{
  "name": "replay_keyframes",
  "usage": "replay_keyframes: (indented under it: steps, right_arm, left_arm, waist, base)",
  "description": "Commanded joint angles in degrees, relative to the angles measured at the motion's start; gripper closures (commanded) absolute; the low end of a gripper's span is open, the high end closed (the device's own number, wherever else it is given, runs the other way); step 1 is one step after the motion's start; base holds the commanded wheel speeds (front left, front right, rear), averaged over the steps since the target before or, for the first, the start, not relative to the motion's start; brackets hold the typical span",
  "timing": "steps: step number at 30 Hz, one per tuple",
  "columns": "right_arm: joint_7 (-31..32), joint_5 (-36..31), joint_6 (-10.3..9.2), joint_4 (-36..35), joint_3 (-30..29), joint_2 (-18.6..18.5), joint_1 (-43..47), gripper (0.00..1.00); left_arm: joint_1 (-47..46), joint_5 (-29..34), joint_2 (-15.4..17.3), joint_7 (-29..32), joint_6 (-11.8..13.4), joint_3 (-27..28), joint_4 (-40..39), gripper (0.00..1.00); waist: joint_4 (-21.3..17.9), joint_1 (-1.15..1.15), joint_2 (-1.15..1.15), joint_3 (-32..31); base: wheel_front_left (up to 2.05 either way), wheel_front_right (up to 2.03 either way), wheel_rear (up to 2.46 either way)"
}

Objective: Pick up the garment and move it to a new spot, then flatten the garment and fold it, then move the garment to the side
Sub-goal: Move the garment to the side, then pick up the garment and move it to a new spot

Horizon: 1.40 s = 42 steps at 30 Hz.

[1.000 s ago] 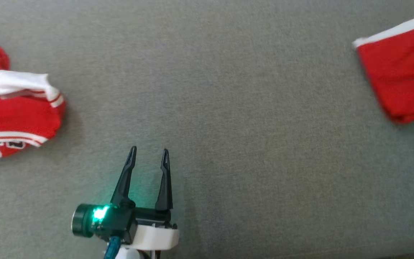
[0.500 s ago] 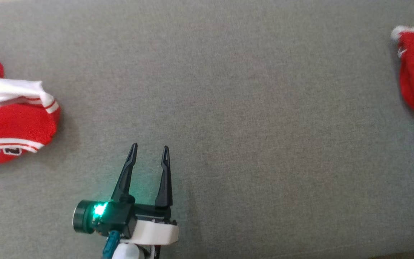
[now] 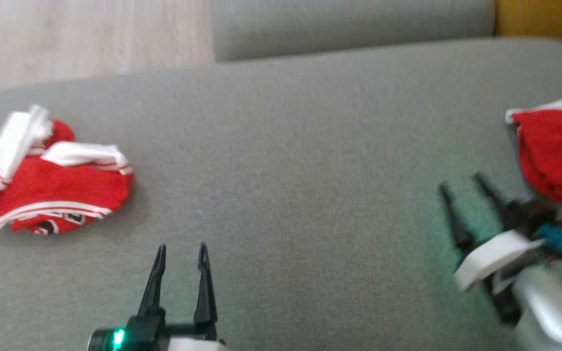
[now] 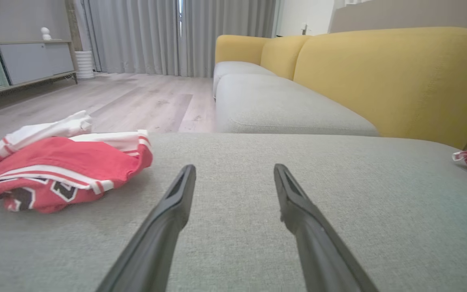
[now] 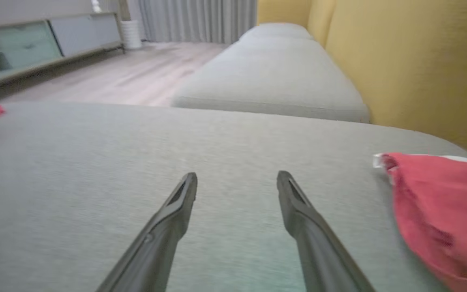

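Observation:
A crumpled red-and-white garment (image 3: pixel 51 195) with dark lettering lies at the left end of the grey cushion (image 3: pixel 310 146); the left wrist view has that garment (image 4: pixel 55 170) left of its fingers. A second red garment (image 3: pixel 559 151) with a white edge lies bunched at the right end, and this red garment (image 5: pixel 440 211) sits just right of the fingers in the right wrist view. My left gripper (image 3: pixel 182 248) stands open over bare cushion, holding nothing, as the left gripper (image 4: pixel 234 168) confirms. My right gripper (image 3: pixel 460 183), blurred, is open and empty beside the right garment; the right gripper (image 5: pixel 237 175) shows the same.
The cushion's far edge borders a wooden floor (image 3: pixel 66 39) and another grey seat (image 4: pixel 278 105). A yellow backrest (image 4: pixel 379 73) rises along the right. A low cabinet (image 4: pixel 14 65) and curtains stand far off. Bare cushion stretches between the two garments.
The head camera has shifted, bringing the cushion's far edge and the floor into view. My right gripper has come into view, open beside the right garment. The left gripper stays open.

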Motion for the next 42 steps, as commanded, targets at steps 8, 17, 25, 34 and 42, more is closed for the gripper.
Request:
replay_keyframes:
  steps: [8, 17, 25, 34, 42]
  right_arm:
    - [-0.63, -0.6, 0.37, -13.02, -2.05, 5.43, 10.89, 0.0]
    - [-0.63, -5.3, 0.37, -19.86, -9.87, 11.15, 23.75, 0.0]
    - [-0.63, -7.73, 0.37, -20.22, -11.39, 12.44, 26.46, 0.0]
    - [-0.63, -8.56, 0.37, -20.57, -11.45, 12.56, 25.84, 0.0]
    - [-0.63, -8.55, 0.37, -20.02, -10.87, 12.43, 26.04, 0.0]
  left_arm:
    - [2.96, -0.17, -0.13, -0.28, 0.9, 5.22, -4.61, 0.0]
    - [7.05, 2.12, -0.13, -0.28, -1.71, 7.71, -6.38, 0.0]
    - [8.98, 1.88, -0.13, -0.28, -3.19, 8.23, -4.59, 0.0]
    - [9.32, 1.04, -0.13, -0.28, -3.62, 8.03, -2.82, 0.0]
    - [9.3, 1.29, -0.13, -0.28, -3.7, 7.65, -2.6, 0.0]
  waist:
    - [3.15, 0.01, 0.0, -8.95]
    - [2.33, 0.01, 0.0, -11.88]
    - [1.38, 0.01, 0.0, -12.51]
    - [0.61, 0.01, 0.0, -13.13]
    - [0.16, 0.01, 0.0, -13.51]
  base:
    - [0.0, 0.0, 0.0]
    - [0.0, 0.0, 0.0]
    - [0.0, 0.0, 0.0]
    - [0.0, 0.0, 0.0]
    - [0.0, 0.0, 0.0]
